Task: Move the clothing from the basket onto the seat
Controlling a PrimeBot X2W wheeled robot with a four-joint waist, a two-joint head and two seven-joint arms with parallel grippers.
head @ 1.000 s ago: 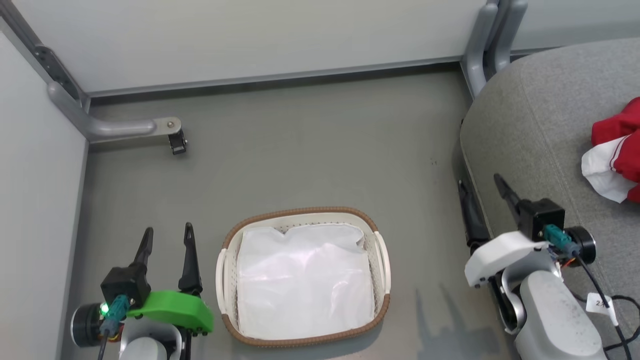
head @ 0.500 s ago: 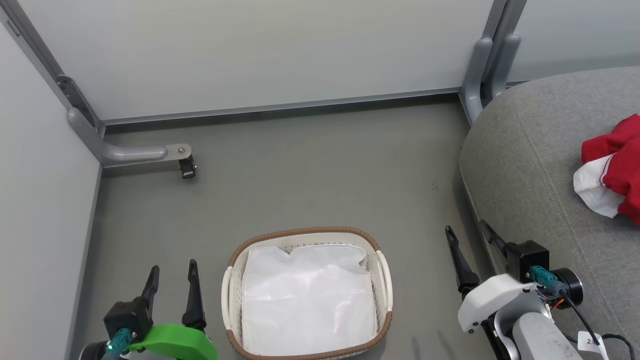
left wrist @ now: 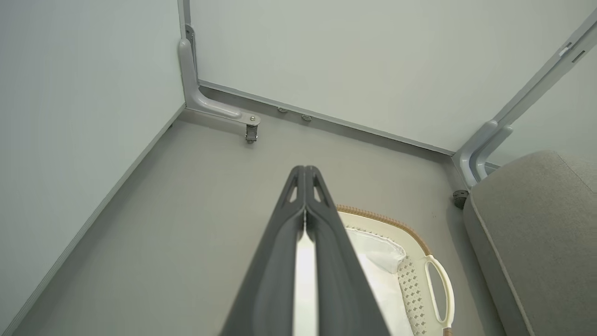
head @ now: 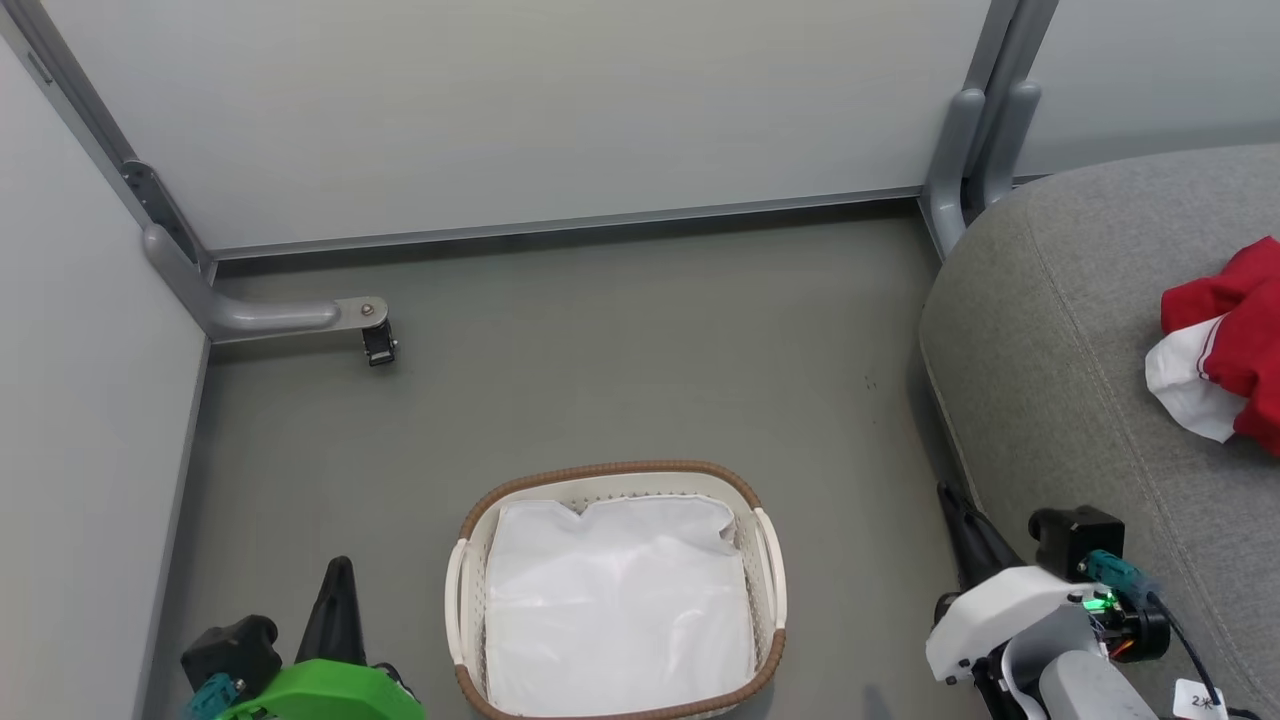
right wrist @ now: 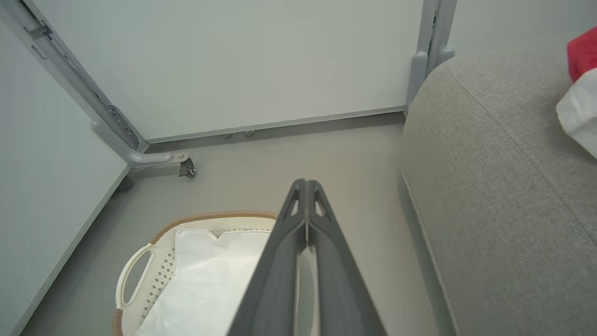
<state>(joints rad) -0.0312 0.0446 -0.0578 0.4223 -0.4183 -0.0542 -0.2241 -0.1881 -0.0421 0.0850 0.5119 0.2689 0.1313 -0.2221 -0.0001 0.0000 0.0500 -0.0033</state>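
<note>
The red and white clothing (head: 1225, 345) lies bunched on the grey seat (head: 1080, 330) at the right edge; a corner of the clothing (right wrist: 580, 88) also shows in the right wrist view. The cream basket (head: 768, 560) with a brown rim stands on the floor at the bottom centre, holding just its white liner (head: 615, 610). My left gripper (head: 338, 580) is shut with nothing in it, left of the basket. My right gripper (head: 955, 505) is shut and empty, between the basket and the seat's front edge. Both wrist views show the fingers pressed together: left gripper (left wrist: 304, 170), right gripper (right wrist: 305, 183).
Pale partition walls close the space at the back and left. A grey bracket foot with a castor (head: 375, 335) sticks out at the left, and a grey post (head: 965, 150) stands by the seat's back corner. Bare grey floor (head: 620, 350) lies beyond the basket.
Both grippers have shut from open and pulled back toward the bottom of the head view. The camera has tilted, shifting the whole scene downward. The clothing and basket stay put.
</note>
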